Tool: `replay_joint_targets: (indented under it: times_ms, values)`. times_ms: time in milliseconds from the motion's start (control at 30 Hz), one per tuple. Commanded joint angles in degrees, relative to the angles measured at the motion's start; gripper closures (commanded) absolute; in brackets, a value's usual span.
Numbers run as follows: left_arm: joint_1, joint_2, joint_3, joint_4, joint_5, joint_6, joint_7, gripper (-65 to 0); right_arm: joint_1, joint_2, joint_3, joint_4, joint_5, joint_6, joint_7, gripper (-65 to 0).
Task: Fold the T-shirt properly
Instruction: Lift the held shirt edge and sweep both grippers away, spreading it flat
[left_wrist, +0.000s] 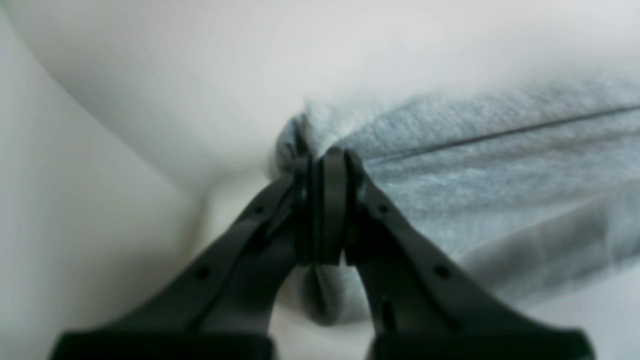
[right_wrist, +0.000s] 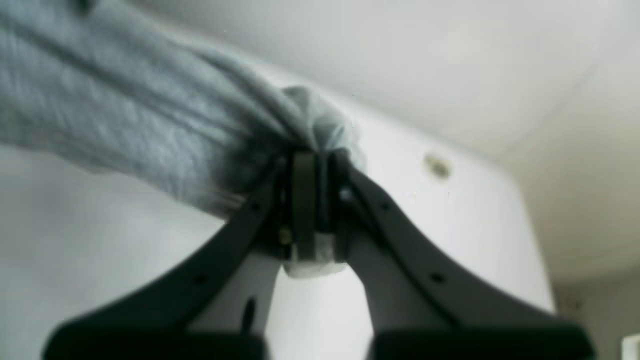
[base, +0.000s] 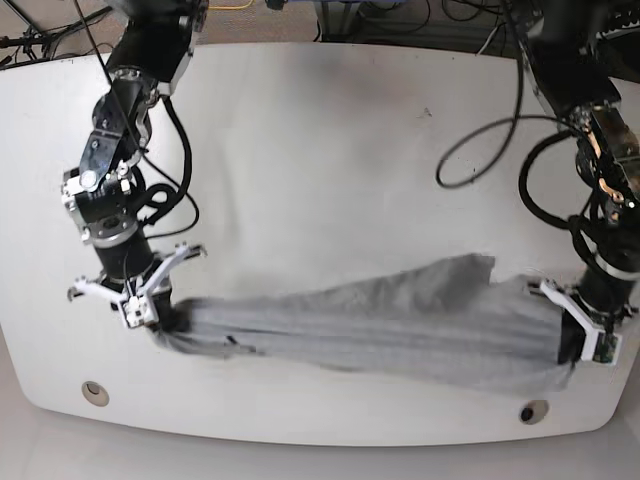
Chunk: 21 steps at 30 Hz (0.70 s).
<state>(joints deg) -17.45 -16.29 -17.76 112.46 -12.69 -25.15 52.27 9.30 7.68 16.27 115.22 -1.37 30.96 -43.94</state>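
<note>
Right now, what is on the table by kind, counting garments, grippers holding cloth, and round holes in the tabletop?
Garments: 1, the T-shirt
Grippers shut on it: 2, left gripper, right gripper
Round holes: 2, left hole, right hole
Total: 5

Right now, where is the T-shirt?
In the base view the T-shirt stretches along the table's near edge, between the right claw and left claw.

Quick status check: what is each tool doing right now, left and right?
Left tool: closed, pinching one end of the T-shirt.
Right tool: closed, pinching the other end of the T-shirt, stretched between them above the table.
</note>
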Motion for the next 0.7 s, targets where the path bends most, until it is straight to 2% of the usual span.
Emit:
replay_joint_targets:
  times_ms: [0, 100, 167, 233, 433, 500, 667]
  values:
    - [1.1, -0.2, -1.5, 1.1, 1.1, 0.7, -3.7, -0.1, -0.6, -0.3, 1.5, 0.9, -0.6, -1.3, 2.6, 0.0]
    - [5.3, 1.1, -2.7, 0.8, 1.0, -0.7, -3.8, -0.1, -3.9, -1.3, 3.0, 0.8, -0.4, -1.2, 2.9, -0.1]
    - [11.7, 3.9, -5.8, -0.1, 1.4, -2.7, -4.7, -0.3, -9.2, -3.0, 5.4, 1.4, -0.4, -0.5, 3.5, -0.4]
    - [14.2, 4.8, -6.8, -0.5, 1.3, -3.4, -4.8, -0.3, -11.2, -3.6, 6.2, 1.5, -0.3, -0.4, 3.6, -0.5]
    - [20.3, 6.2, -9.4, -1.0, 1.2, -5.0, -5.3, -0.2, -17.6, -5.8, 8.3, 1.9, -0.4, 0.1, 4.0, -0.5]
    - [24.5, 6.9, -11.6, -1.7, 0.7, -5.5, -6.0, -0.5, -23.1, -7.6, 9.2, 1.6, -0.4, 0.5, 3.5, -0.7]
    - [28.3, 7.1, -13.3, -1.9, 0.4, -5.8, -6.2, -0.6, -27.8, -8.8, 9.8, 1.7, -0.4, 1.0, 3.6, -0.7]
